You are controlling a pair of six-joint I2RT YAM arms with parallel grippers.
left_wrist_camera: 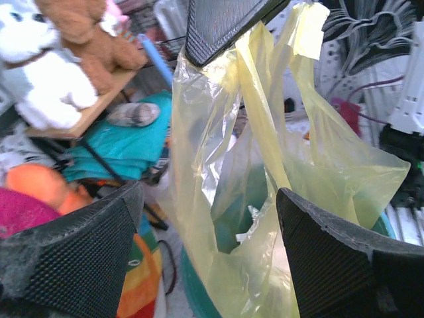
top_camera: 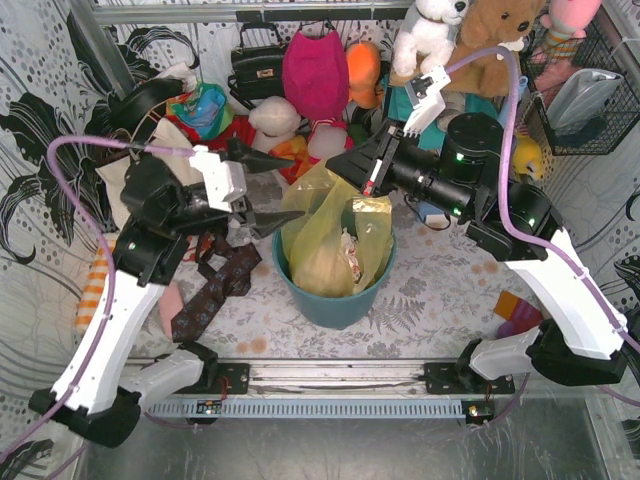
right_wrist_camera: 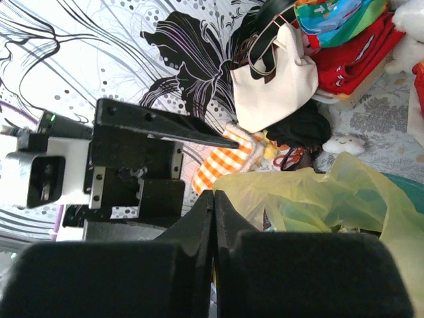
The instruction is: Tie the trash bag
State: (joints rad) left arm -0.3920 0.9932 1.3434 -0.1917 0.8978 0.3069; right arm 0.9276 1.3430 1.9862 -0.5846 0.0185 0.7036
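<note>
with the right tool [top_camera: 340, 163] pinched on a raised edge of the trash bag [top_camera: 320, 250], the wide-open left tool [top_camera: 265, 190] should grip the opposite edge high, so both stay taut.

No text, brand, number or sign legible in my views. Small dark tag [top_camera: 208, 407] on front rail [top_camera: 330, 408]: marks too tiny to read.

— Where is the trash bag [top_camera: 322, 250]?
— In the teal bin [top_camera: 335, 305], mid-worktop, toward the near edge.
— And the arms?
— The right gripper [top_camera: 338, 165] pinches its top; the left gripper [top_camera: 297, 188] gapes wide beside it.
</note>
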